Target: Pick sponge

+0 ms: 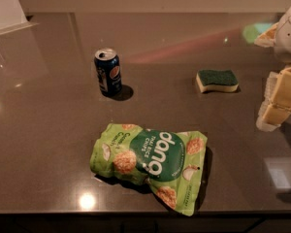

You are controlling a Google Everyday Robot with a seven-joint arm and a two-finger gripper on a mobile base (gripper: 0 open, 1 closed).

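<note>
Sponge (217, 80) lies flat on counter (48, 125), near but apart from claw (280, 100); claw is fully open.

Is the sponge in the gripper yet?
No, the sponge lies flat on the counter, apart from the gripper at the right edge.

Right edge of the view, mid-height: the pale yellow, blocky gripper (277, 102) of the robot's single arm, partly cut off by the frame border. Its padded yellow blocks are edged with white plastic pieces on the side facing left. The whole assembly slants downward and to the left, and its lower end is the lowest visible part of the robot. Above it, in the upper right corner, is the white, rounded arm housing (290, 30), with a further yellow patch at its left margin.
</note>
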